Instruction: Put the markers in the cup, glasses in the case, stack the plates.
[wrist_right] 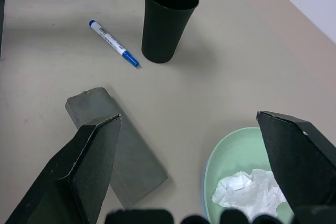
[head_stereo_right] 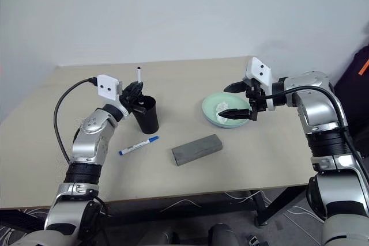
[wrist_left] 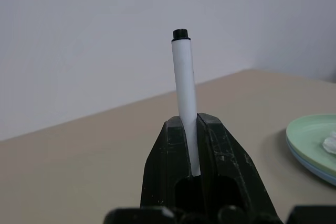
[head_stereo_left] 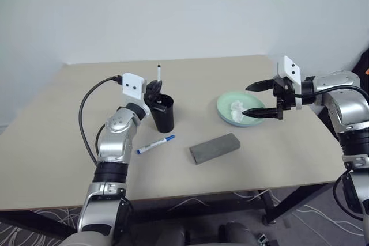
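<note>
My left gripper (head_stereo_left: 154, 88) is shut on the black-capped marker (wrist_left: 184, 87), holding it upright just over the mouth of the black cup (head_stereo_left: 163, 113). The blue-capped marker (head_stereo_left: 155, 144) lies on the table in front of the cup. The grey case (head_stereo_left: 214, 148) lies closed to the right of it. The mint green plate (head_stereo_left: 226, 108) sits on the right, with a light blue plate's rim (wrist_left: 320, 170) showing under it. My right gripper (head_stereo_left: 248, 99) hangs open just above the green plate, with nothing between its fingers. The glasses are out of view.
A crumpled white tissue (wrist_right: 251, 190) lies in the green plate, under my right gripper. The beige table (head_stereo_left: 277, 159) has its front edge close to the case. A black cable loops from my left wrist over the table's left side.
</note>
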Tool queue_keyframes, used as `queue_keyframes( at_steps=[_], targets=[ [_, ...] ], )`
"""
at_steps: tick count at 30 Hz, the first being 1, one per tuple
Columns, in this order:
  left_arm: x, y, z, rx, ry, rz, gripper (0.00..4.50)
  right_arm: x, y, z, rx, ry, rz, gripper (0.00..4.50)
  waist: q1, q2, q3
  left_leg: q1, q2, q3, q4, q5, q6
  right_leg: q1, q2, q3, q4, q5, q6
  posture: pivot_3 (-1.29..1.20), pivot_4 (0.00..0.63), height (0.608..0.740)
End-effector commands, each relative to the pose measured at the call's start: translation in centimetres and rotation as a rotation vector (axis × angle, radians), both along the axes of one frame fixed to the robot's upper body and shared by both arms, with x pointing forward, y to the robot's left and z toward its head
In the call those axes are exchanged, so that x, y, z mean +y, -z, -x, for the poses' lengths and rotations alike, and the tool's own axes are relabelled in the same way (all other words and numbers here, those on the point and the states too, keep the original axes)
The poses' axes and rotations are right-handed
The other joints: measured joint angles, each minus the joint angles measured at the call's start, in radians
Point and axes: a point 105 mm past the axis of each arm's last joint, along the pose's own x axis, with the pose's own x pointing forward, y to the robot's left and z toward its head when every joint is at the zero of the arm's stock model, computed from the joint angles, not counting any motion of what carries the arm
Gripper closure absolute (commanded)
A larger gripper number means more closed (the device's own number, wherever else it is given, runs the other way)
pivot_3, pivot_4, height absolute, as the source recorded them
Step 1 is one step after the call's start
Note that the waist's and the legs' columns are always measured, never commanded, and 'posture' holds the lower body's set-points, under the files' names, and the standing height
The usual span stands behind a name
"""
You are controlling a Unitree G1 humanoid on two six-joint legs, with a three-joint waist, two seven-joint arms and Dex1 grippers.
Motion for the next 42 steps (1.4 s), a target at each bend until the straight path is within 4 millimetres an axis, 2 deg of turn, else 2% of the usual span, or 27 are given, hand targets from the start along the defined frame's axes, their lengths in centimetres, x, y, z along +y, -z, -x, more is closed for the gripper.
queue_keyframes(
  at_steps=[1,4,7,13,16,18,22,25,28,31,36,42],
  targets=[
    [0.1,-0.8,0.1,-0.038,0.007,0.004,4.48,0.4,-2.1,0.1,-0.072,-0.021,-0.018,0.0,0.0,0.0,0.0,0.0,0.0,0.0,0.0,0.0,0.0,0.0,0.0,0.0,0.0,0.0,0.0,0.0,0.0,0.727],
    [0.0,-0.3,0.2,-0.021,0.019,-0.002,4.48,0.4,-2.1,0.1,-0.073,-0.019,-0.018,0.0,0.0,0.0,0.0,0.0,0.0,0.0,0.0,0.0,0.0,0.0,0.0,0.0,0.0,0.0,0.0,0.0,0.0,0.727],
    [0.0,-0.1,0.3,-0.007,0.029,0.001,3.76,0.4,-2.1,0.0,-0.073,-0.018,-0.018,0.0,0.0,0.0,0.0,0.0,0.0,0.0,0.0,0.0,0.0,0.0,0.0,0.0,0.0,0.0,0.0,0.0,0.0,0.727],
    [0.1,0.0,0.3,0.009,0.035,0.0,1.61,0.6,-2.2,0.0,-0.079,-0.019,-0.023,0.0,0.0,0.0,0.0,0.0,0.0,0.0,0.0,0.0,0.0,0.0,0.0,0.0,0.0,0.0,0.0,0.0,0.0,0.727],
    [0.3,-0.5,0.3,0.005,0.038,-0.004,0.59,0.7,-2.3,-0.1,-0.081,-0.02,-0.026,0.0,0.0,0.0,0.0,0.0,0.0,0.0,0.0,0.0,0.0,0.0,0.0,0.0,0.0,0.0,0.0,0.0,0.0,0.727],
    [0.3,-1.7,0.7,-0.005,0.079,0.009,0.04,0.7,-2.3,-0.1,-0.08,-0.02,-0.026,0.0,0.0,0.0,0.0,0.0,0.0,0.0,0.0,0.0,0.0,0.0,0.0,0.0,0.0,0.0,0.0,0.0,0.0,0.727],
    [0.2,-3.2,3.0,0.025,0.298,-0.03,0.04,0.6,-2.2,-0.1,-0.077,-0.019,-0.025,0.0,-0.003,0.0,0.0,-0.001,0.0,0.0,-0.001,0.0,0.0,-0.002,0.0,0.0,0.0,0.0,0.0,0.0,0.0,0.727],
    [-0.5,-3.5,6.0,0.094,0.501,-0.077,0.04,0.6,-2.1,-0.1,-0.074,-0.017,-0.024,0.0,-0.009,0.0,0.0,0.0,0.001,0.001,-0.002,0.0,0.0,-0.002,0.0,0.0,0.0,-0.001,-0.002,0.0,0.0,0.727],
    [-0.8,-3.0,8.3,0.163,0.613,-0.146,0.04,0.7,-2.1,-0.1,-0.072,-0.017,-0.025,0.0,-0.016,0.0,0.0,0.0,0.002,0.001,-0.002,-0.001,-0.001,-0.002,0.0,0.0,0.0,-0.001,-0.002,0.0,0.0,0.727],
    [-0.2,-1.3,9.7,0.258,0.662,-0.255,0.04,0.7,-2.1,-0.1,-0.072,-0.019,-0.027,0.0,-0.016,0.0,0.0,0.0,0.002,0.001,-0.002,-0.001,-0.001,-0.002,0.0,-0.001,0.0,-0.001,-0.002,0.0,0.0,0.727],
    [0.8,0.5,9.8,0.355,0.647,-0.316,0.04,0.9,-2.1,-0.1,-0.072,-0.023,-0.03,0.0,-0.016,0.0,0.0,0.001,0.005,0.002,-0.001,0.0,-0.001,-0.002,0.0,-0.004,0.0,-0.001,-0.002,0.0,0.0,0.727],
    [3.6,4.4,9.0,0.517,0.525,-0.471,0.04,1.0,-2.2,-0.2,-0.075,-0.023,-0.033,0.0,-0.016,0.001,0.0,0.001,0.006,0.002,-0.002,0.0,-0.001,-0.003,0.0,-0.006,0.0,-0.001,-0.002,0.0,0.0,0.727]
  ],
)
